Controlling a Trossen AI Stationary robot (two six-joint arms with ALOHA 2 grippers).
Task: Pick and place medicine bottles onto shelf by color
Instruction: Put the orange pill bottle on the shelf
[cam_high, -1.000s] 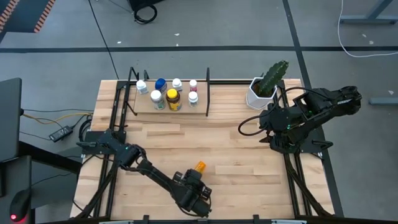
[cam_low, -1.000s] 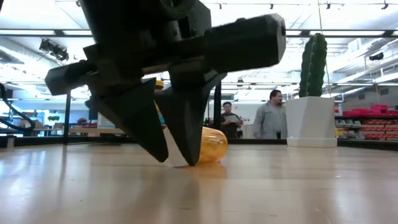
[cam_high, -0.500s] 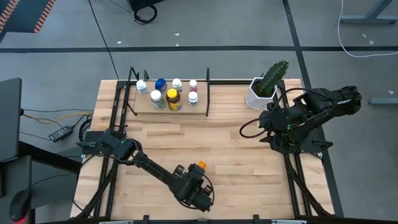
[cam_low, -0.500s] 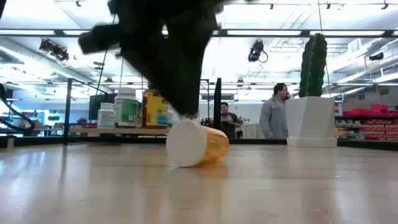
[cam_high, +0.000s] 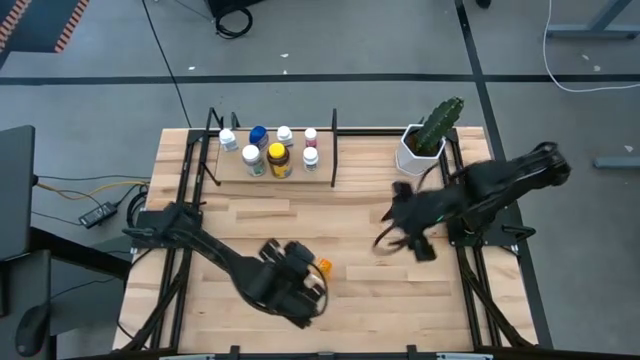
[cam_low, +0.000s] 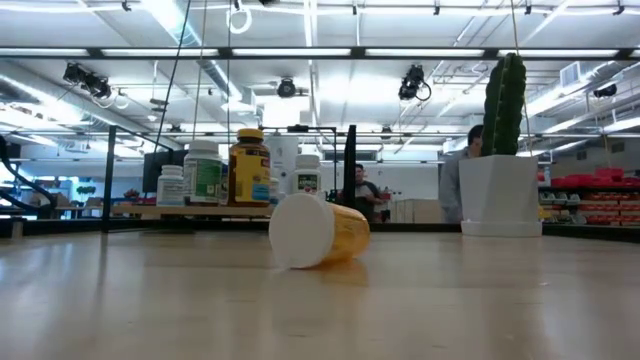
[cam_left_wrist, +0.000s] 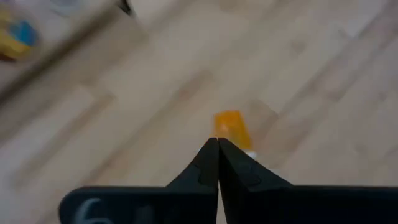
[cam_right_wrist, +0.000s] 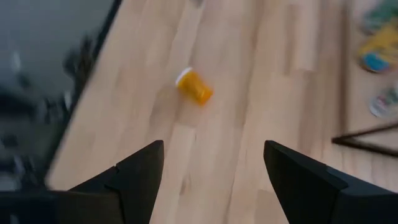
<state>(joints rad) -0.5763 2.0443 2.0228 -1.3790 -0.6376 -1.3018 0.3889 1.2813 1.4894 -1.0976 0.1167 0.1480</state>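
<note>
Since a moment ago the left gripper (cam_high: 300, 283), fingers pinched together and empty, has drawn off toward nine o'clock of the orange bottle (cam_high: 322, 267) lying capped-end outward mid-table, while the right gripper (cam_high: 405, 240), spread wide, reaches in, seemingly to take over.

Two matte black jointed arms, black looping cables at right arm (cam_high: 480, 195), tapered dark wedge fingers (cam_right_wrist: 137, 177), faint pale marking on left wrist housing (cam_left_wrist: 93, 208)

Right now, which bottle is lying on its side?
The small orange bottle, alone on the open table near the left pincer; the others stand upright on the shelf.
</note>
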